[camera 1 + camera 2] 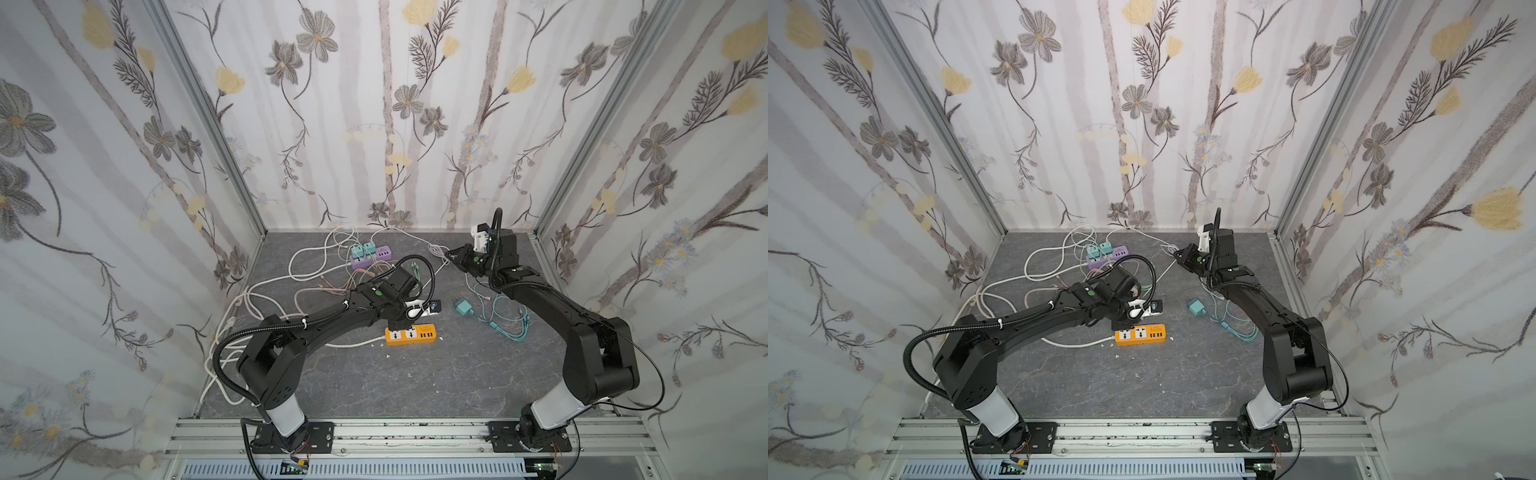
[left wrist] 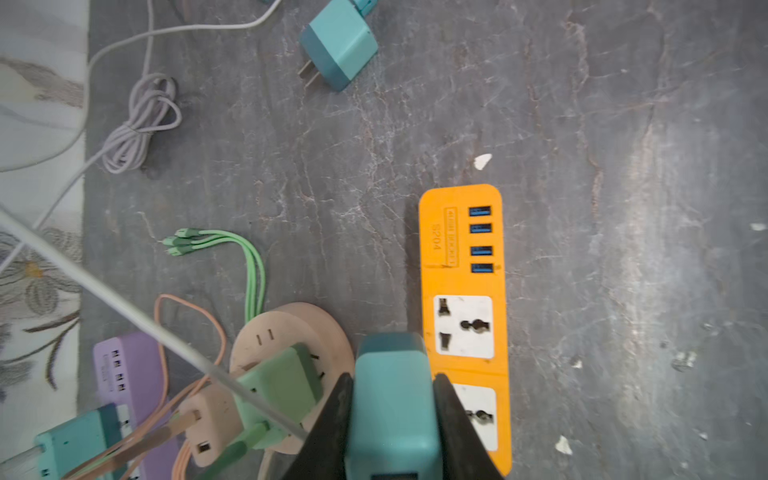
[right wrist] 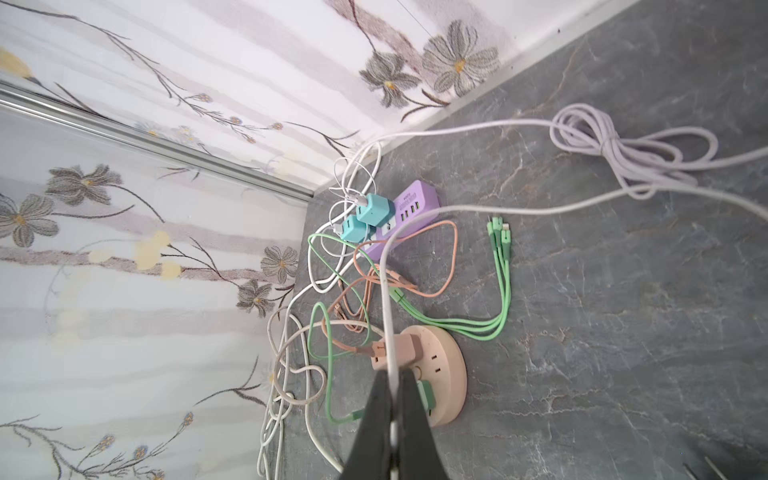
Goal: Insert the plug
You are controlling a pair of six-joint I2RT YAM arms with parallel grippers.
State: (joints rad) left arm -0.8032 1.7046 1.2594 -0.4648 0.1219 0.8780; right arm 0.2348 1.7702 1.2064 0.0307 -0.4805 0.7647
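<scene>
Teal boxy plastic plug sits in your left gripper, jaws clamping its flat sides, at the edge of the orange plastic power strip. Likely light, rigid, slick: hold it by those sides. Right gripper jaws pinch a pale cord. Bare grey bench lies beyond the strip; cables crowd the opposite side.

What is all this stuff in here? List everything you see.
orange power strip: one, orange, mid-table.
purple power strip: one, purple, far end.
plugged teal chargers: two, teal, on it.
round socket hub: one, pink, between both strips.
hub chargers: two, green, pink, in it.
loose teal charger: one, teal, right of centre.
loose cables: many, mixed colours, scattered.
table: one, grey, underneath.
left gripper: one, black, shut on held teal charger.
right gripper: one, black, shut on pale cable.
</scene>
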